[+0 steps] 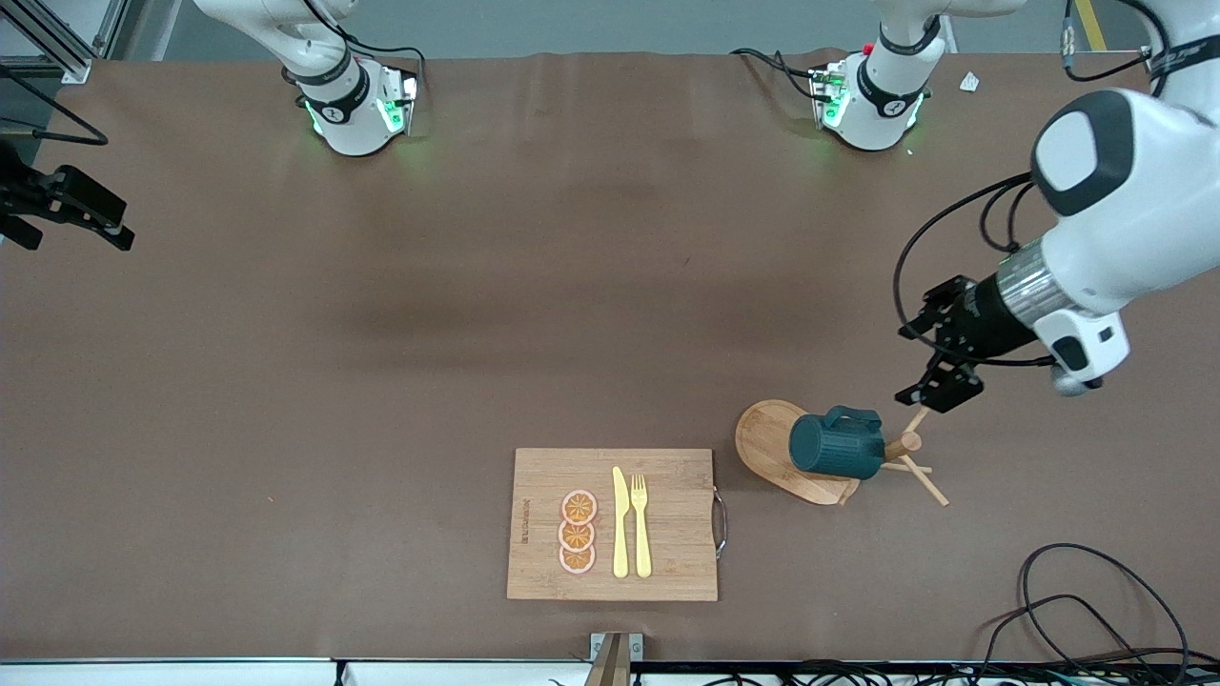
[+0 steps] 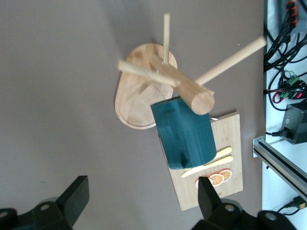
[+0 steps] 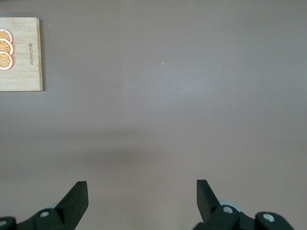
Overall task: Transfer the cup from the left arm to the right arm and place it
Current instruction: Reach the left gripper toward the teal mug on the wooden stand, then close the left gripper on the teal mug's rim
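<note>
The small dark teal ribbed cup (image 1: pixel 837 446) hangs on the wooden peg stand (image 1: pixel 799 464). My left end effector (image 1: pixel 939 373) hovers above, jaws wide; I'd straddle the cup's body squarely. Right end effector (image 3: pixel 139 201) waits, open.

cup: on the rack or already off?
On the rack. The cup hangs on a peg of the wooden mug tree; the left pincer, open, hovers over it.

One cup (image 1: pixel 836 446) hangs on one wooden mug rack (image 1: pixel 777 440), beside one cutting board (image 1: pixel 667 472). On that board lie three orange slices (image 1: pixel 578 533), one yellow knife (image 1: pixel 620 524) and one yellow fork (image 1: pixel 640 524). Two hands show: the left hand (image 1: pixel 939 367) and the right hand (image 1: pixel 57 210).
</note>
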You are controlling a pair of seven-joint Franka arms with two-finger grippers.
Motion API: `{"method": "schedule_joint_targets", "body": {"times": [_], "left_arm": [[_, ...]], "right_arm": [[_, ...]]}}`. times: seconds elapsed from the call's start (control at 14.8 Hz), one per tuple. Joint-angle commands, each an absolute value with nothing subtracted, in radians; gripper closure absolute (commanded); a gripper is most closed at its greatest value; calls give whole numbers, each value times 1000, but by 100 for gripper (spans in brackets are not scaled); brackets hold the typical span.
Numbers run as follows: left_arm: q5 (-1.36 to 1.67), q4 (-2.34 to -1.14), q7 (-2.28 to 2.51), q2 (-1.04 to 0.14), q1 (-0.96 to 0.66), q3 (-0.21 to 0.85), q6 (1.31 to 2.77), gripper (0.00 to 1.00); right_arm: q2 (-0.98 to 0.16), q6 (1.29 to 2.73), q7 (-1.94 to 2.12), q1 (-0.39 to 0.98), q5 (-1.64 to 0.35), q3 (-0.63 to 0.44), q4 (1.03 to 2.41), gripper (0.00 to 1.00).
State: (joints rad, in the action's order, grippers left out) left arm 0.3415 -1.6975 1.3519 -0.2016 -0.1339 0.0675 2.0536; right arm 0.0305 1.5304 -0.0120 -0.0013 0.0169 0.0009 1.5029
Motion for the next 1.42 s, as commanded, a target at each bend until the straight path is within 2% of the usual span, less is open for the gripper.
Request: {"method": "schedule_joint_targets", "body": {"times": [0.0,0.34,1.15,1.28,1.35], "left_arm": [[348,-1625,1451,-273,-138,92,2069,0],[370,-1546,1459,-394,-137,94,2074,0],[439,-1539,1470,-523,-138,136,2255,1],[439,-1539,1470,-523,-138,137,2255,7],[437,-1537,1465,-523,-138,137,2255,16]], "right_arm": [[49,1522,-14,3,11,-2,1511,0],[49,1523,-17,3,11,-2,1511,0],[49,1523,-14,3,11,-2,1509,0],[49,1522,-14,3,11,-2,1511,0],[49,1523,-14,3,11,-2,1511,0]]}}
